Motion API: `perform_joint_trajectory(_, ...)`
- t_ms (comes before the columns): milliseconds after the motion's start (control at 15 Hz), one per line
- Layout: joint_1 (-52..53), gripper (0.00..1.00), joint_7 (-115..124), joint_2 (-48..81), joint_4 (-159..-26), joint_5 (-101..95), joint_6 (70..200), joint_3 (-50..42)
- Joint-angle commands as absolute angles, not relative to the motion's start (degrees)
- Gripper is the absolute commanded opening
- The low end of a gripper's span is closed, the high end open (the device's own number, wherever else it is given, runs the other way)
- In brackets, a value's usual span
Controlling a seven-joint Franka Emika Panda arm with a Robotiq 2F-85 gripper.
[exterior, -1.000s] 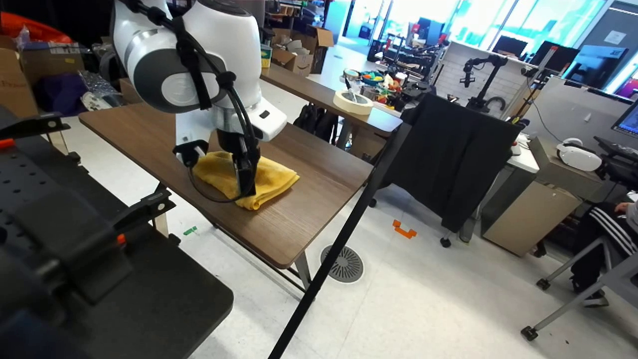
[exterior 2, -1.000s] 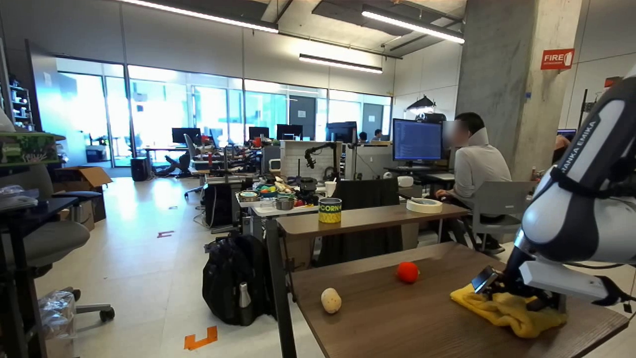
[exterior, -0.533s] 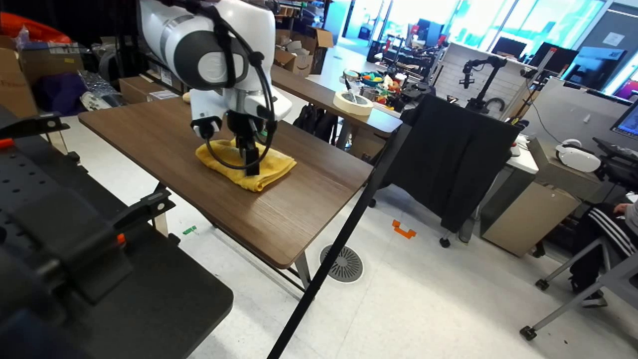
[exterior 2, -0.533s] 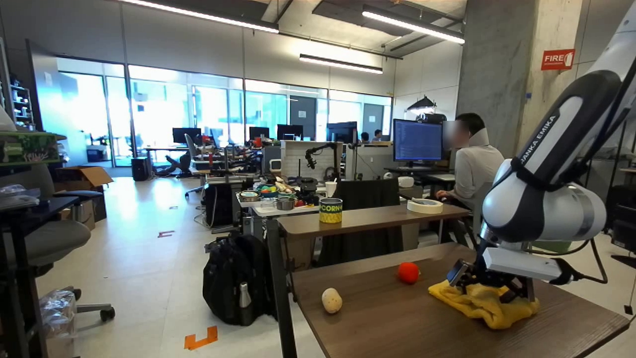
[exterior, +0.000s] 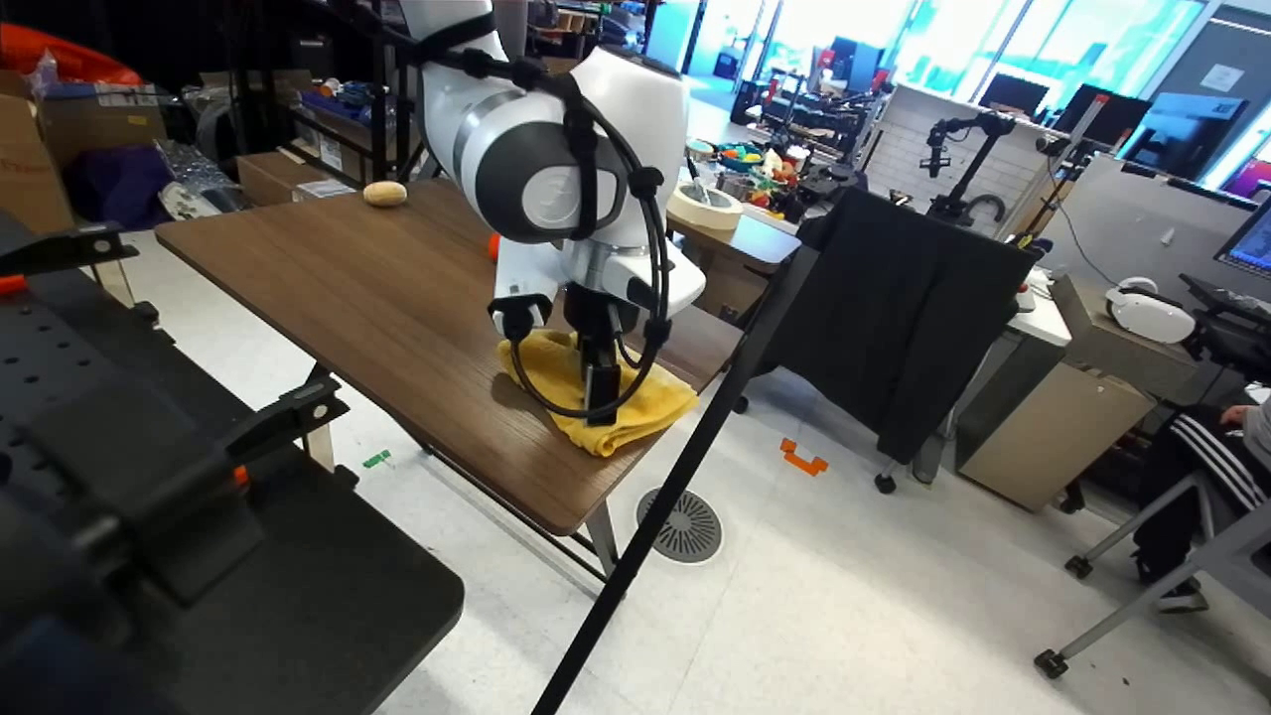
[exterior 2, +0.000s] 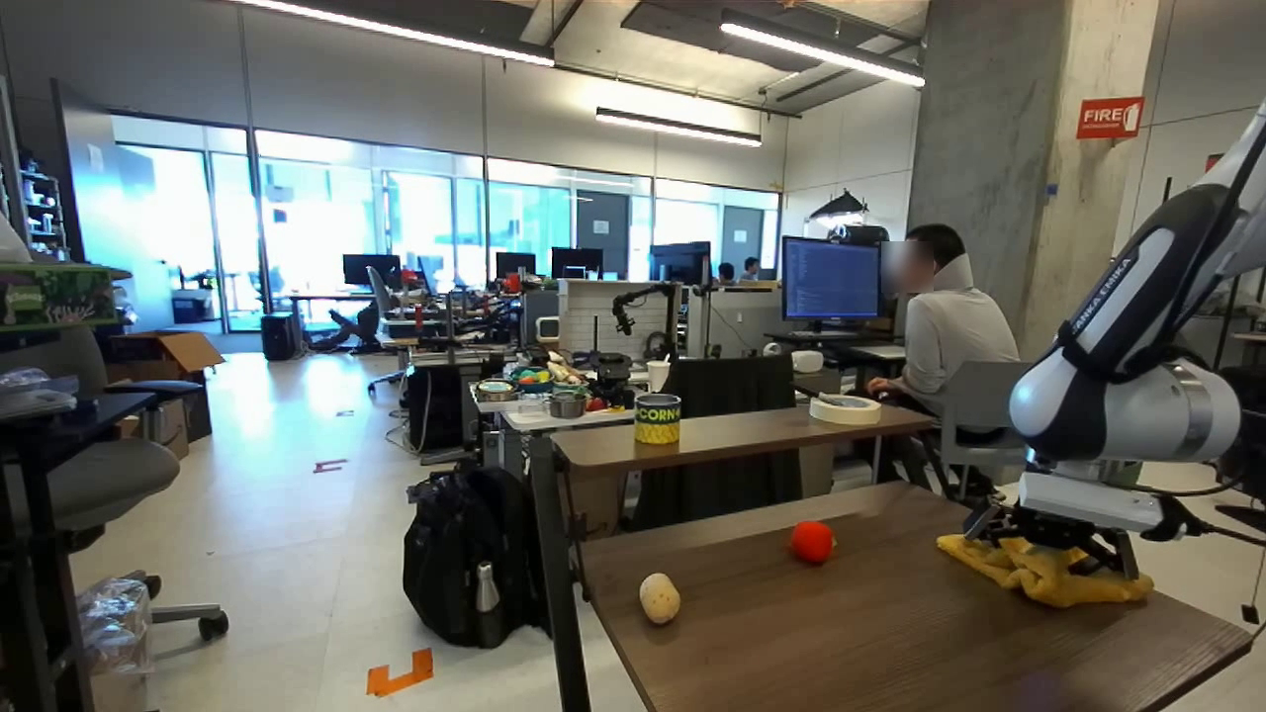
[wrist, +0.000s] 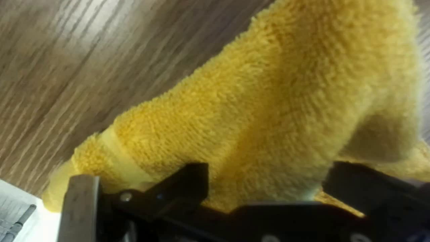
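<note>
i have the hand (exterior 2: 1050, 551) spread wide over the yellow cloth (wrist: 242, 114), contact hard to judge, a round red object (exterior 2: 812, 542) and pale oval lump (exterior 2: 660, 598) well away on the worktop (exterior 2: 841, 633).

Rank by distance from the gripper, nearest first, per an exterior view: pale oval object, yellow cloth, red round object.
1. Yellow cloth: directly beneath the gripper.
2. Red round object: out on the table, toward image left.
3. Pale oval object: farther image-left, near the table's edge.
</note>
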State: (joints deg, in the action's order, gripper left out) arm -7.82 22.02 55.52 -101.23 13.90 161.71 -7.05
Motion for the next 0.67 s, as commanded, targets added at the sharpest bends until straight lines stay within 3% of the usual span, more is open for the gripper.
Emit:
perform_joint_trajectory(0, -6.1, 1.0, 22.2, 58.4, -97.0, 15.2, 161.0, -5.0)
perform_joint_trajectory(467, -3.7, 1.0, 21.3, 56.6, -97.6, 14.8, 161.5, -3.1)
perform_joint_trajectory(600, -2.0, 1.0, 23.6, 58.5, -95.9, 14.0, 161.3, -6.4)
